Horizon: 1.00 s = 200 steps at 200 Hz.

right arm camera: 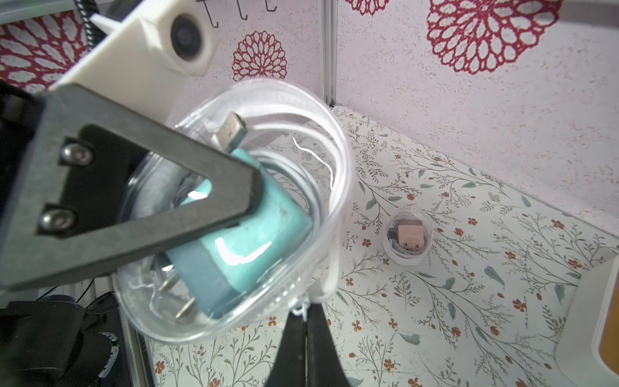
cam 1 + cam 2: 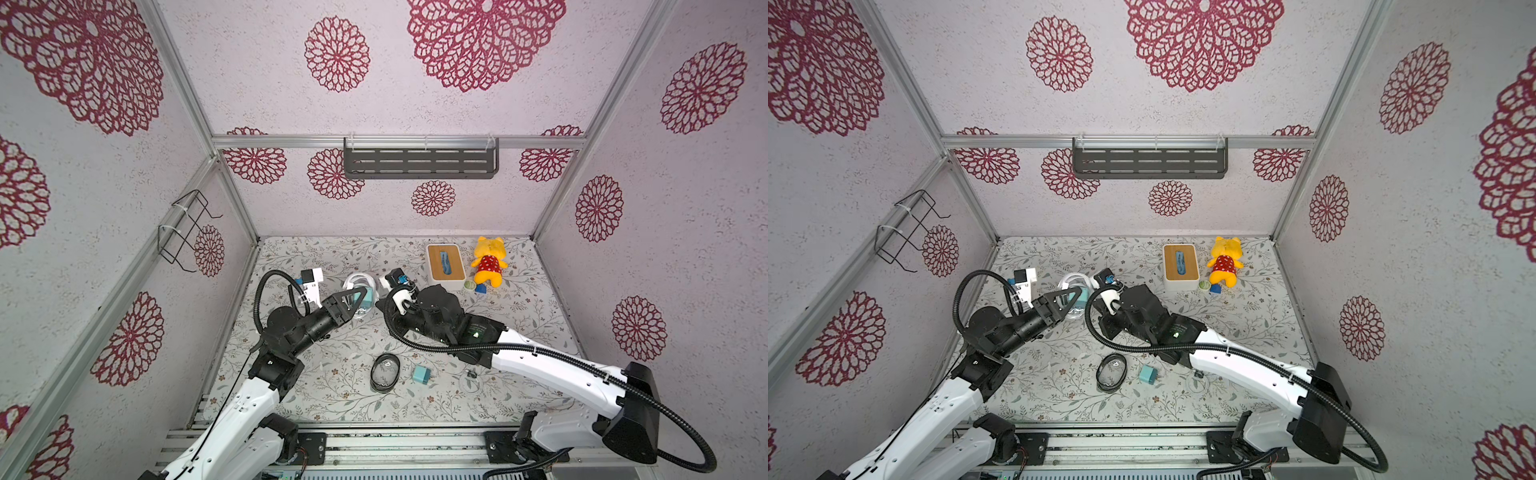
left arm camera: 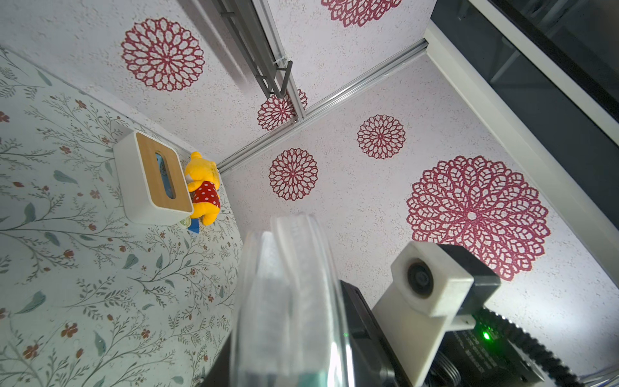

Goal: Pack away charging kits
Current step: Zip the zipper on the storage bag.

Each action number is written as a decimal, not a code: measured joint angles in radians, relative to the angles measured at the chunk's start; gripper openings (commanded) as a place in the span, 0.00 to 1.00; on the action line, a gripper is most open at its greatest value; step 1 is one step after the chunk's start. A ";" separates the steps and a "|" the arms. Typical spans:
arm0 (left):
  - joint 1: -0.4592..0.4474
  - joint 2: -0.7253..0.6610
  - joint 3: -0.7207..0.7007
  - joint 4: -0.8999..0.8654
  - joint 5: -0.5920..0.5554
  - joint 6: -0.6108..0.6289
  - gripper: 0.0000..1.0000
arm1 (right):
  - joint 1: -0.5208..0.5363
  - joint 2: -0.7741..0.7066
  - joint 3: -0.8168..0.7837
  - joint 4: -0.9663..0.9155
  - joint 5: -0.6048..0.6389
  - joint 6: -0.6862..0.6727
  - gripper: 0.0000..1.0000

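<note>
The left fingers (image 1: pixel 140 197) clamp the clear case (image 1: pixel 284 100) and hold it above the surface (image 2: pixel 332 395), at about 11 o'clock from its middle in both top views. Inside the case lie a teal charger (image 1: pixel 254 241), prongs toward the case wall, and a coiled cable (image 1: pixel 301 117) whose plug (image 1: pixel 229 132) juts up near the rim. The right fingers (image 1: pixel 291 351) are clenched, with their tips at a small white tab or cord on the case edge. Whether they pinch it I cannot tell.

This looks like the closing step for this kit. A pink kit (image 1: pixel 407 236) already sits cased on the surface. At 6 o'clock an empty case (image 2: pixel 385 372) waits, with a loose charger (image 2: pixel 421 374) just beside it at 5 o'clock and a loose cable (image 2: pixel 471 380) farther out at 4 o'clock.

Risks from here:
- The raised plug may catch the rim and stop the case from shutting, because the coil is springy and not pressed down.
- A pull by the right fingers may twist the slick case out of the left grip, since that grip is on smooth, curved plastic.
- If the case tips further, the charger may slide out.
- If the tab is only touched and not held, the pull will slip off and nothing will close.
</note>
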<state>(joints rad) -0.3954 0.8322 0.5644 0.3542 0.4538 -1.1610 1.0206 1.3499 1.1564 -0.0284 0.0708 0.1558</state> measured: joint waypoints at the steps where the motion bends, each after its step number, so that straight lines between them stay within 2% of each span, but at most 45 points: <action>1: 0.000 -0.001 0.000 -0.002 0.000 0.001 0.00 | 0.000 0.000 0.000 0.000 -0.001 0.000 0.00; 70: 0.006 -0.027 0.056 -0.158 0.011 0.085 0.00 | -0.031 0.061 0.099 -0.077 -0.034 -0.018 0.00; 179: -0.014 0.033 0.091 -0.198 0.029 0.124 0.00 | -0.081 0.123 0.182 -0.150 -0.046 -0.032 0.00; 200: -0.019 0.034 0.091 -0.196 0.029 0.127 0.13 | -0.082 0.103 0.147 -0.118 -0.053 -0.012 0.00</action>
<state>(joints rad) -0.4149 0.8665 0.6556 0.1585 0.4831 -1.0336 0.9382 1.4528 1.3037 -0.1467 0.0181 0.1436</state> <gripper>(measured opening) 0.306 0.055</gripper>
